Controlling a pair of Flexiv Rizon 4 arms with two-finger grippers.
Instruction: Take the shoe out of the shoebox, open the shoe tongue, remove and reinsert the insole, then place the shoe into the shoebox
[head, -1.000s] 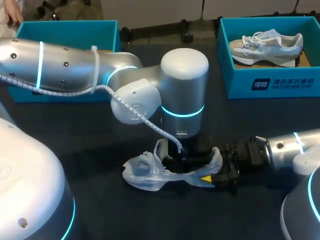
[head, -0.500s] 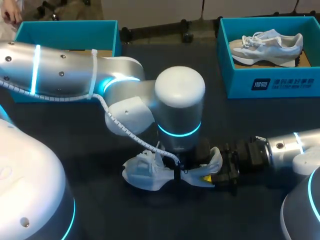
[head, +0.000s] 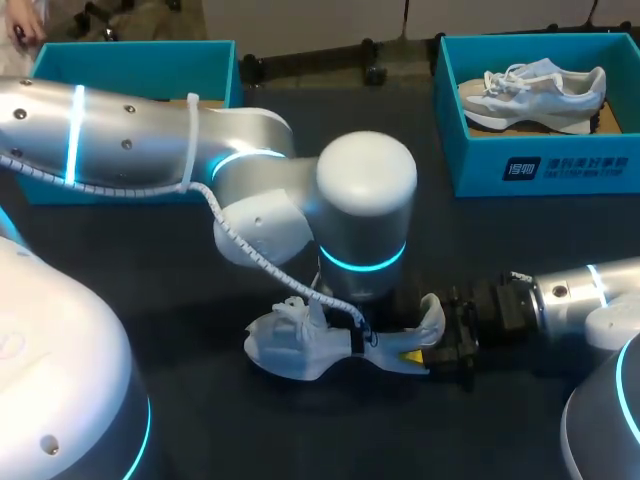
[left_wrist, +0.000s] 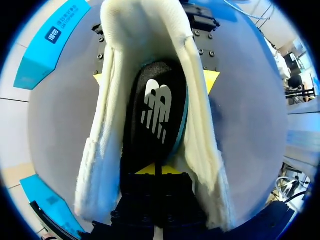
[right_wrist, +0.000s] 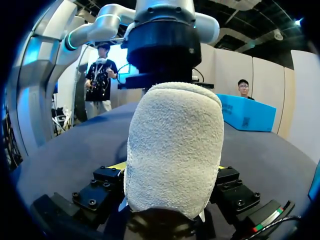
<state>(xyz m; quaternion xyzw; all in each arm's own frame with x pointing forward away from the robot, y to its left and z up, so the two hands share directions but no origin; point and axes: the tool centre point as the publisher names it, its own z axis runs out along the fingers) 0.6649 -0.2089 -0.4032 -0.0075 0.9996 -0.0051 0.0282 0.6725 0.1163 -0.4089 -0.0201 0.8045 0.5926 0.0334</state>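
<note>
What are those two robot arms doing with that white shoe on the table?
They are working on one white shoe lying on the dark table. The right gripper clamps the shoe's heel from both sides, probably to steady it. The left gripper points down into the shoe's opening, right at the black insole, which sits inside the shoe. A second shoe lies in the blue shoebox at the table's far right.

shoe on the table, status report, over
Right gripper shut on shoe heel. Left gripper shut, down on insole inside shoe; pinch unconfirmed. Nothing blocking.
</note>
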